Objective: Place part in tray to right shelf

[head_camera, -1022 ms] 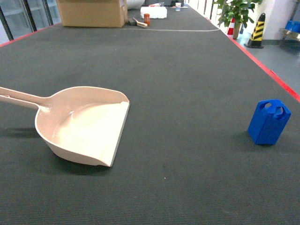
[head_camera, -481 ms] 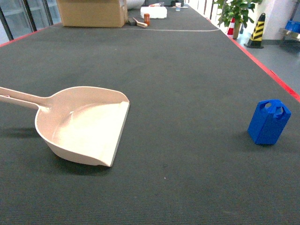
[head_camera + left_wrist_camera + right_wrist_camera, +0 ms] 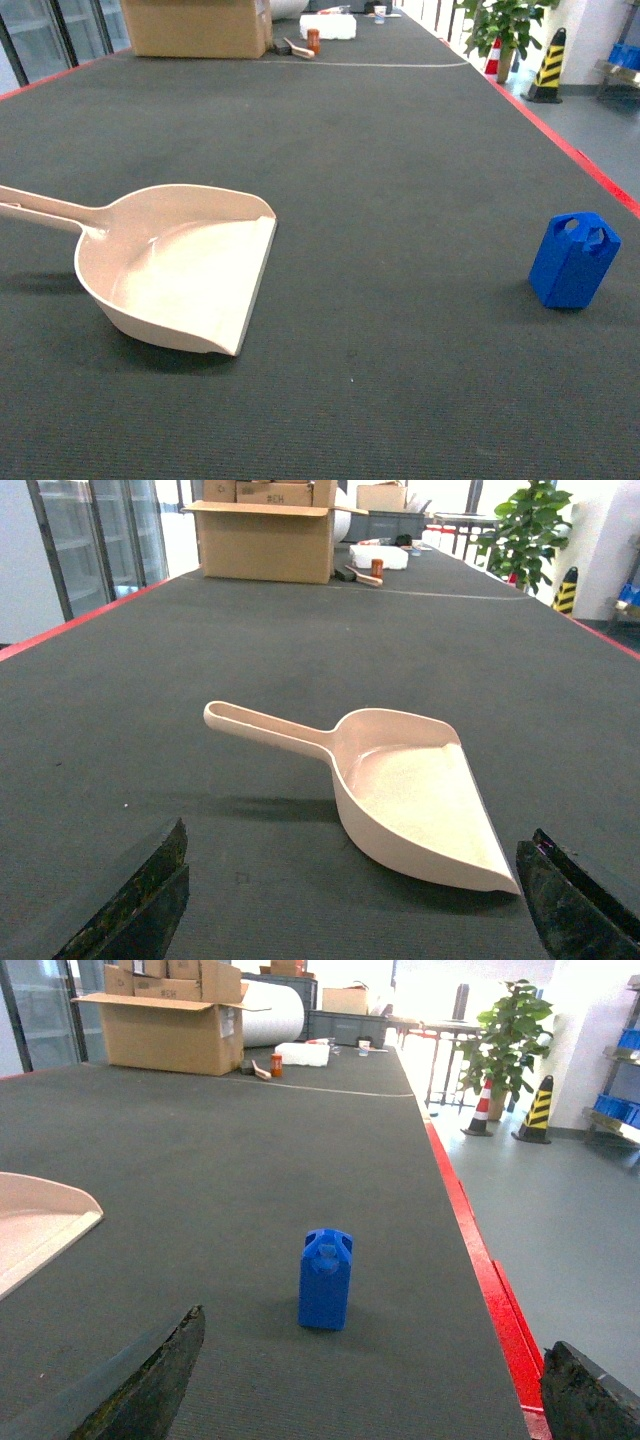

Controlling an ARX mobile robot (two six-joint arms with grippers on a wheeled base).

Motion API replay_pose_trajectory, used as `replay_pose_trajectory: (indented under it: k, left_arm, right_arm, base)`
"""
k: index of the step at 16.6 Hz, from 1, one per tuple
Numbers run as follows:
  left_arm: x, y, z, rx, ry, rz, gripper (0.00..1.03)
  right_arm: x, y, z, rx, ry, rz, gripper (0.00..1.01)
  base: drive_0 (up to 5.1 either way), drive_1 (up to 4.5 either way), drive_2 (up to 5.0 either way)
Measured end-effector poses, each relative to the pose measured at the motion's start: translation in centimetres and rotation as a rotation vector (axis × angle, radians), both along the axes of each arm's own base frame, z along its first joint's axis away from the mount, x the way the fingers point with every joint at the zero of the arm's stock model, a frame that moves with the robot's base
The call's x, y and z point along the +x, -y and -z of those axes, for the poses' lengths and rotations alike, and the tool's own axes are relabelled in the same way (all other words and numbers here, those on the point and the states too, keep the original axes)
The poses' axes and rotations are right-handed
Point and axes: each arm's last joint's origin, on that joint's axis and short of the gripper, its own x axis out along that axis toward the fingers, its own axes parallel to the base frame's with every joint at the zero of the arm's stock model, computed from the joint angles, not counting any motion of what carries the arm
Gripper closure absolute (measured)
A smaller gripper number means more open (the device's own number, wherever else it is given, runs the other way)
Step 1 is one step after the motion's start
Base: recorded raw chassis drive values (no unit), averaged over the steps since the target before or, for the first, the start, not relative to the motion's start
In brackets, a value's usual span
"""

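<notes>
While both claws gape w/ nothing held, part (image 3: 573,260) stands well right of tray (image 3: 185,265); cardboard box (image 3: 197,26) far back.

The tray (image 3: 185,270) lies left on the table (image 3: 400,150), the part (image 3: 573,259) stands well apart to its right.

The pale beige tray (image 3: 185,270), a dustpan-shaped scoop, lies flat at the left of the head view, thin handle running off the left edge, open mouth facing right. The small blue part (image 3: 573,259) stands upright well apart at right, two loops on top
</notes>
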Motion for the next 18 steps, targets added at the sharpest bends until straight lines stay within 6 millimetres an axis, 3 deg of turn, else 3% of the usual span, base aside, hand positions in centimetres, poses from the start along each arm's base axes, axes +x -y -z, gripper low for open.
replay_pose_trajectory:
  k: [18]
  left_arm:
    - [0.0, 0.0, 0.0, 0.0, 0.0, 0.0, 0.05]
  right_arm:
    - [0.0, 0.0, 0.0, 0.0, 0.0, 0.0, 0.03]
  base:
    - [0.0, 0.0, 0.0]
